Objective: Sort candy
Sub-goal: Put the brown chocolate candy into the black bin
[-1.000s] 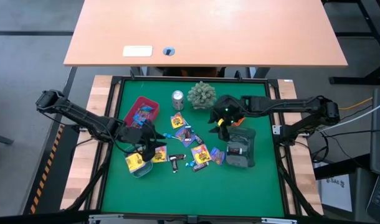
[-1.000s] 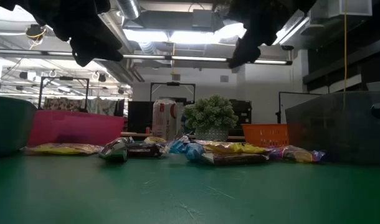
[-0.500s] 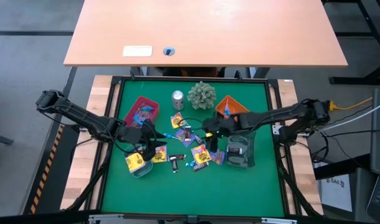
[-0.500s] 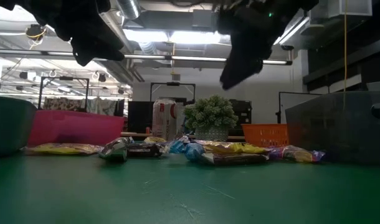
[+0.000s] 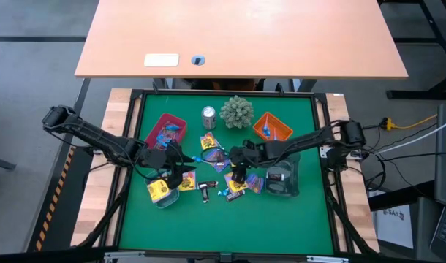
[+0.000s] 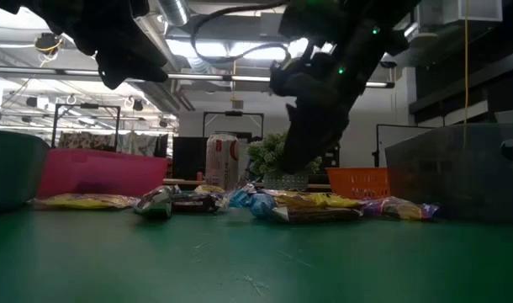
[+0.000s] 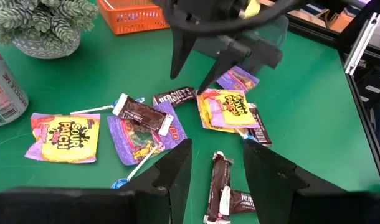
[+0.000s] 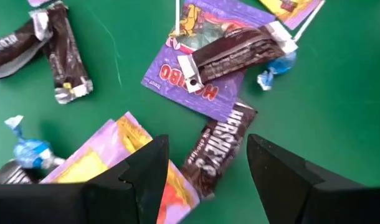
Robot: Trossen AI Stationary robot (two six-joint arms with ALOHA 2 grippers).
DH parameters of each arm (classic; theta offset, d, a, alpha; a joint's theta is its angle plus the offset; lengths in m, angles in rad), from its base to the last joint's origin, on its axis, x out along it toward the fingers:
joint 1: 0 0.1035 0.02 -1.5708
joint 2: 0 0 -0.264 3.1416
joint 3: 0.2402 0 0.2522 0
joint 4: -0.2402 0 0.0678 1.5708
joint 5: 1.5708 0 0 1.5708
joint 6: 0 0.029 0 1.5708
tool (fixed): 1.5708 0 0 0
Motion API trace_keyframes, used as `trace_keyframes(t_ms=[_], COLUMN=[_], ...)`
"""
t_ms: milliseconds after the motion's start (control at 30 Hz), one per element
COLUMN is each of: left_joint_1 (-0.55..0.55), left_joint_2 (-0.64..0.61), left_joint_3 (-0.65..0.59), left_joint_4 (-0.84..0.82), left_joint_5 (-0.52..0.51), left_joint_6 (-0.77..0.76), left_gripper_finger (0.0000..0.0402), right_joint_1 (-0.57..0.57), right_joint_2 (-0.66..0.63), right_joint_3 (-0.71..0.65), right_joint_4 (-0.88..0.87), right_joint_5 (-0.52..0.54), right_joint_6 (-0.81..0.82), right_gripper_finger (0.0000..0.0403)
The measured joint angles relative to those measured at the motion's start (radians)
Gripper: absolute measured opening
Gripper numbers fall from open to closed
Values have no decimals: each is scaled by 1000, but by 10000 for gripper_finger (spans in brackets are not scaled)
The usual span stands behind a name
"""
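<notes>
Candy, small wrapped sweets, lies scattered mid-surface; a dark brown Hershey's mini bar [image 8: 216, 152] lies directly beneath the right end effector [image 8: 205, 180], its long axis running between the half-open, empty fingers. The left end effector [image 7: 216, 180] hovers open nearby.

Green felt tabletop [image 5: 281, 219]; yellow-and-purple Sour Patch packets [image 7: 66, 136]; dark brown Hershey's bars [image 8: 218, 151]; purple Haribo packet [image 8: 199, 62]; blue-wrapped sweet [image 8: 27, 152]; orange mesh basket [image 5: 273, 127]; pink tray [image 5: 164, 131].
</notes>
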Motion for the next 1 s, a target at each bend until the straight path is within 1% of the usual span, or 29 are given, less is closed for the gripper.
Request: trace_keyframes(t_ms=[133,267,367,600,867,1000], left_joint_1=[0,0,0,0,0,0], left_joint_2=[0,0,0,0,0,0], left_joint_3=[0,0,0,0,0,0], left_joint_4=[0,0,0,-1,0,0], left_joint_5=[0,0,0,0,0,0], left_joint_6=[0,0,0,0,0,0], left_gripper_finger=[132,132,132,132,132,132], right_joint_1=[0,1,0,1,0,0], right_joint_2=[39,71,87,92,92,98], right_joint_3=[0,0,0,0,0,0], right_joint_4=[47,34,35,36,36,37], right_joint_5=[10,118,155,139,74,75], right_joint_6=[-4,-7,-7,-30,-30,-31], right_gripper_finger=[216,216,216,216,216,216])
